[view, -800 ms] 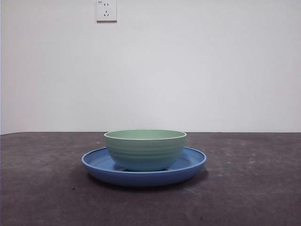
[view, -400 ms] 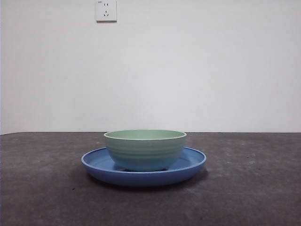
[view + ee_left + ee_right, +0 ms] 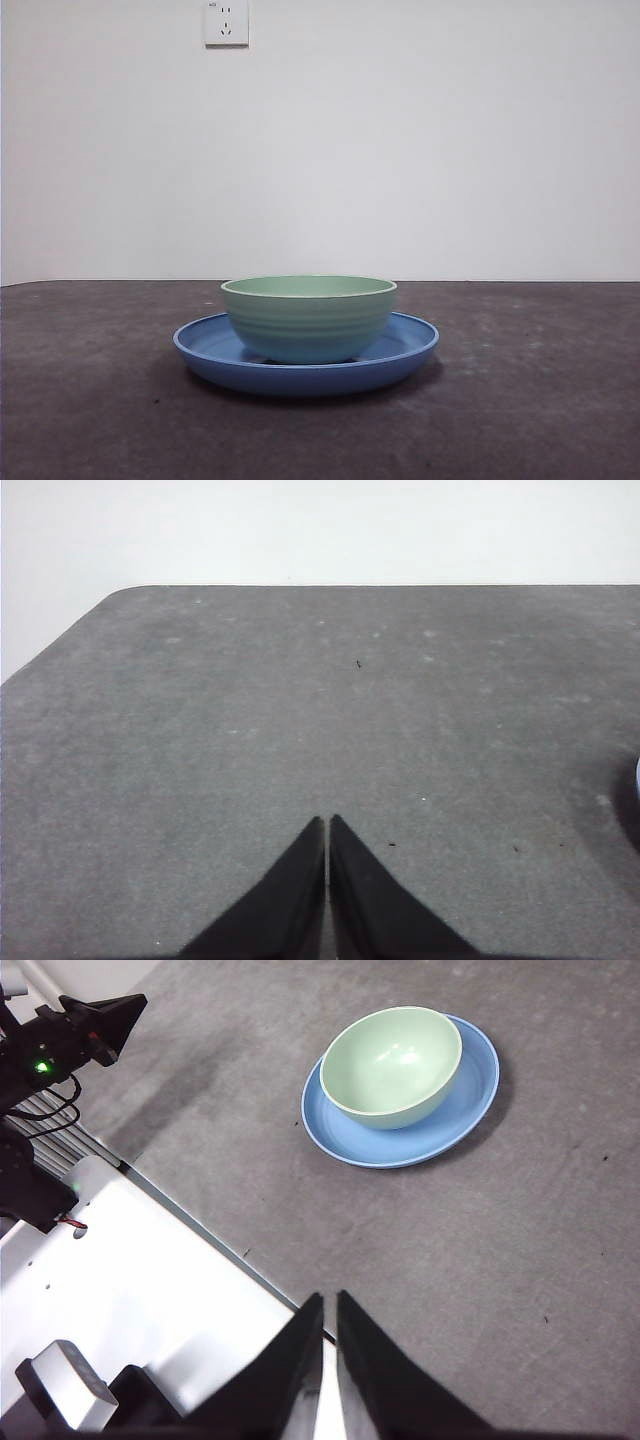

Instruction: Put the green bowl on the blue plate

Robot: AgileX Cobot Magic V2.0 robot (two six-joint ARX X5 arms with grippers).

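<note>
The green bowl (image 3: 308, 317) sits upright inside the blue plate (image 3: 405, 352) in the middle of the dark table; the right wrist view shows the bowl (image 3: 392, 1065) resting on the plate (image 3: 470, 1095), toward one side of it. My right gripper (image 3: 330, 1300) is shut and empty, high above the table's near edge and well away from the dishes. My left gripper (image 3: 327, 823) is shut too, empty over bare table, with only a sliver of the plate (image 3: 637, 778) at the picture's edge. Neither arm shows in the front view.
A white wall with a power socket (image 3: 226, 22) stands behind the table. In the right wrist view the left arm (image 3: 60, 1045) with its cables and the white robot base (image 3: 130, 1290) lie beside the table's edge.
</note>
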